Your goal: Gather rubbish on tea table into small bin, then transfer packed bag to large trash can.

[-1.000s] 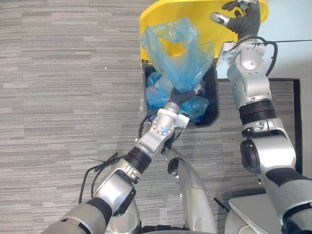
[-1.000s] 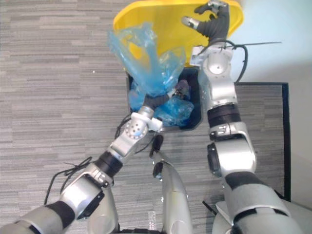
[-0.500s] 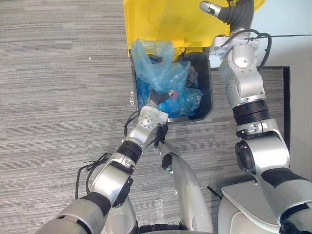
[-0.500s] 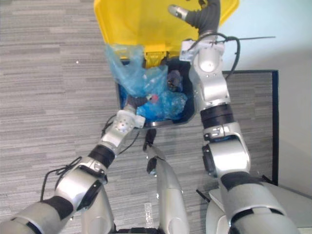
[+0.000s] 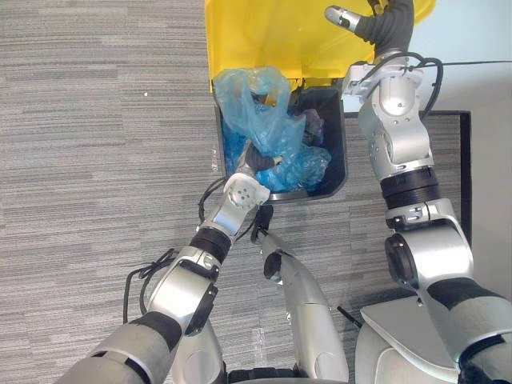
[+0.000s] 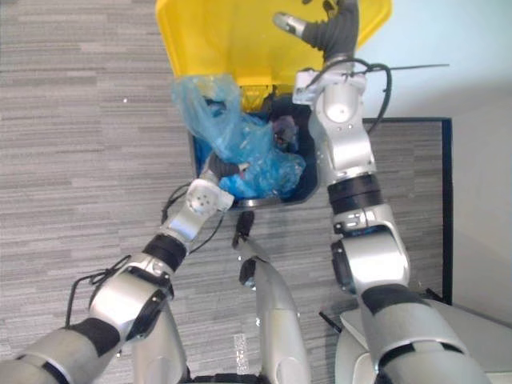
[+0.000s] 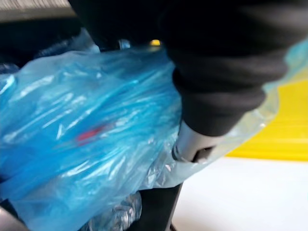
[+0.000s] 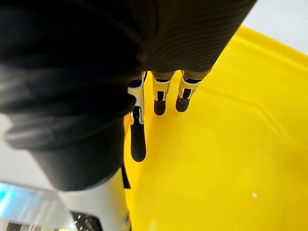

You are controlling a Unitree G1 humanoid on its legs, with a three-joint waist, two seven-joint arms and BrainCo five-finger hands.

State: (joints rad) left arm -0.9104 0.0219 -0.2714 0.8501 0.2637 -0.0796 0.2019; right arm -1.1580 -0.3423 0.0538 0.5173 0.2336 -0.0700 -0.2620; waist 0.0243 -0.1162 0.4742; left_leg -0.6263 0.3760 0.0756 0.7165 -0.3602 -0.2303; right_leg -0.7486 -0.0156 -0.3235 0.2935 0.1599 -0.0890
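Observation:
A large dark trash can [image 5: 342, 164] stands on the floor with its yellow lid [image 5: 264, 40] swung up. My right hand [image 5: 376, 20] is open, its straight fingers [image 8: 137, 139] flat against the inside of the lid [image 8: 231, 144]. The packed blue plastic bag [image 5: 256, 104] sits in the can, its crumpled top rising over the left rim. My left hand [image 5: 258, 157] reaches into the can at the bag's lower part, and the blue film [image 7: 72, 120] drapes round it. More blue plastic [image 6: 276, 172] lies deeper in the can.
Grey striped carpet [image 5: 96, 120] spreads to the left of the can. The carpet goes on to the right, edged by a dark skirting board, and a pale wall [image 5: 472, 32] rises behind it.
The bag, held above the can a second ago, has come down into it with my left hand. The view has shifted. My right hand still holds the lid up.

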